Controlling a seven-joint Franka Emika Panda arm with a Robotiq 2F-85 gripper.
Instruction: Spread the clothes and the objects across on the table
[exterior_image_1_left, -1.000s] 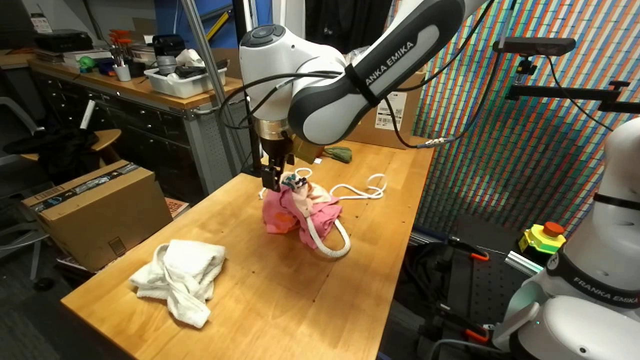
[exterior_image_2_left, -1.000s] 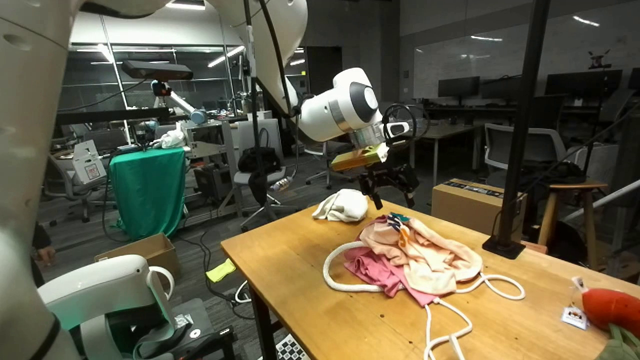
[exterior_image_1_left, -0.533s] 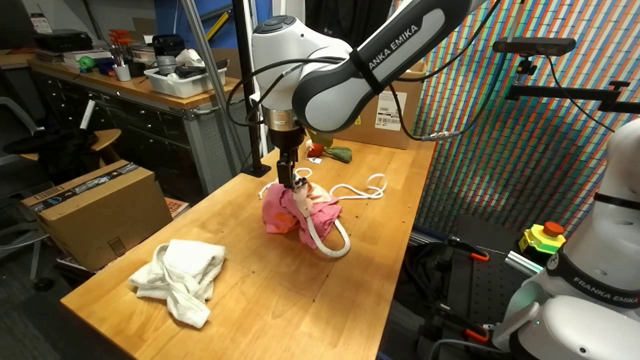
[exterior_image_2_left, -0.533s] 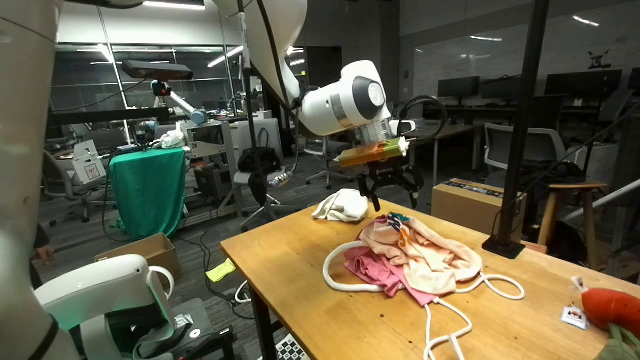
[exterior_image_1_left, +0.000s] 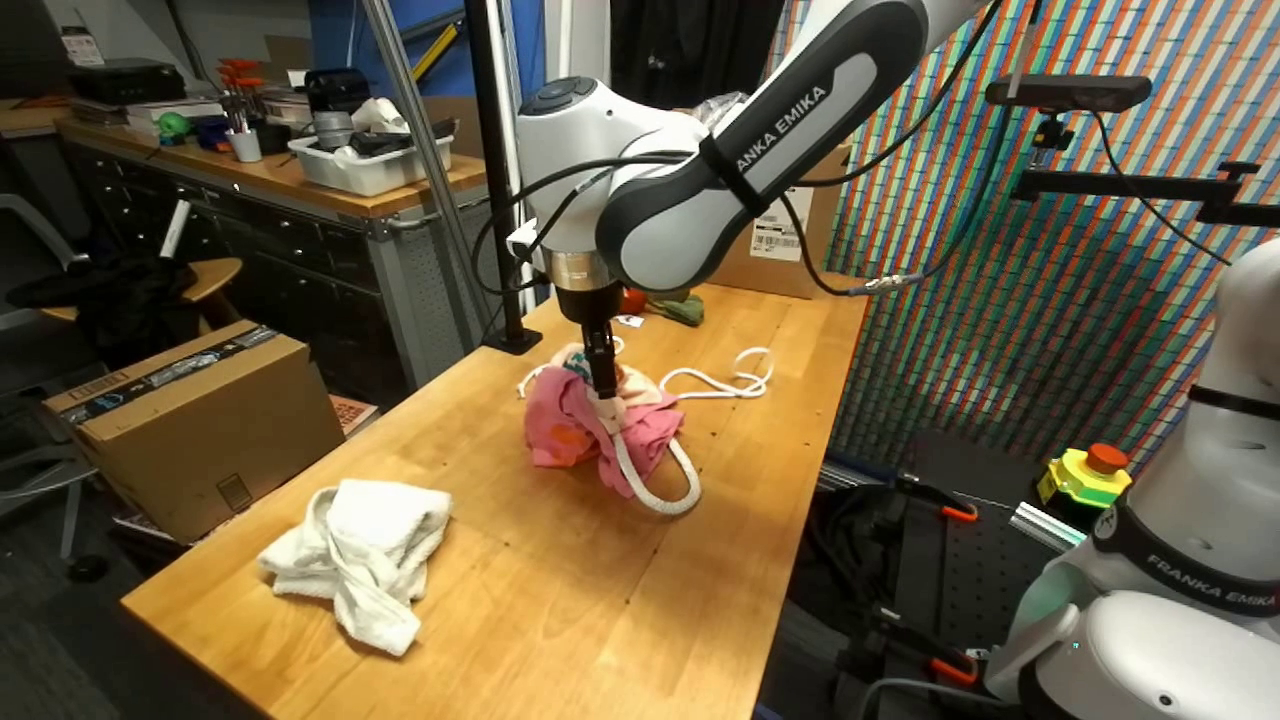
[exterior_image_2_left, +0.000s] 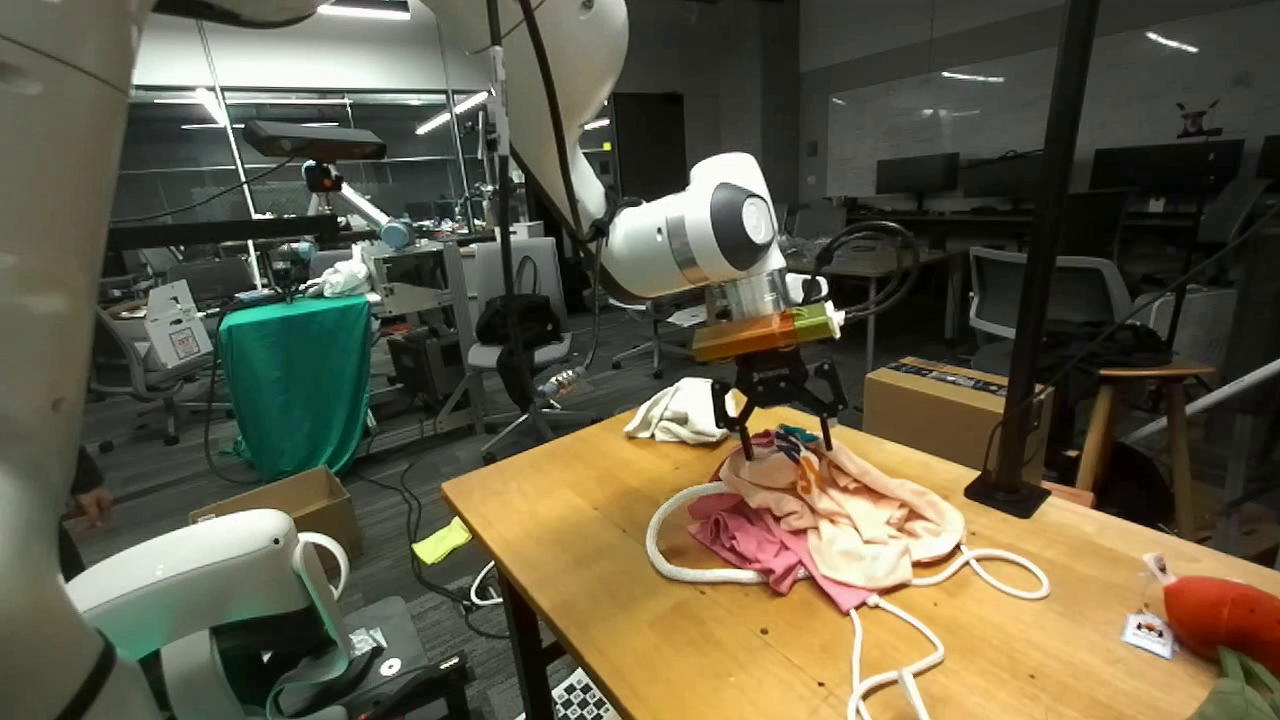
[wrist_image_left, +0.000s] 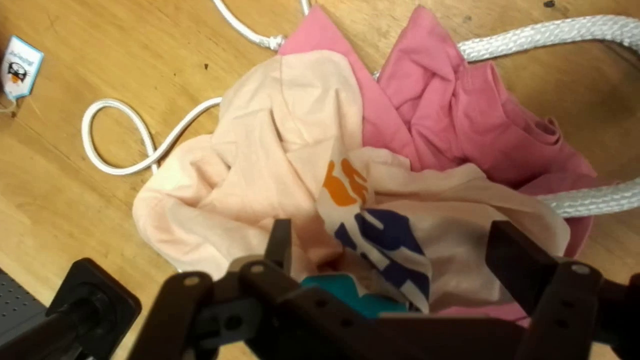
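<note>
The gripper, jaws spread, stood over cloth partly hiding the rope; contact was unclear; bare table lay beside.

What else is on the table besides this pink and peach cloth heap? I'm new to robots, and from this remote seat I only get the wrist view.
Observer: In both exterior views a crumpled white towel lies near one end of the table, apart from the cloth heap.
Visitor: And the thick rope that shows twice at my picture's right edge, is that two ropes?
Observer: No, just one: outside your picture it curves round and comes back to the heap.
Visitor: What's next to that little tag at my left edge?
Observer: A rounded red-orange thing, lying on the table right by the tag.
</note>
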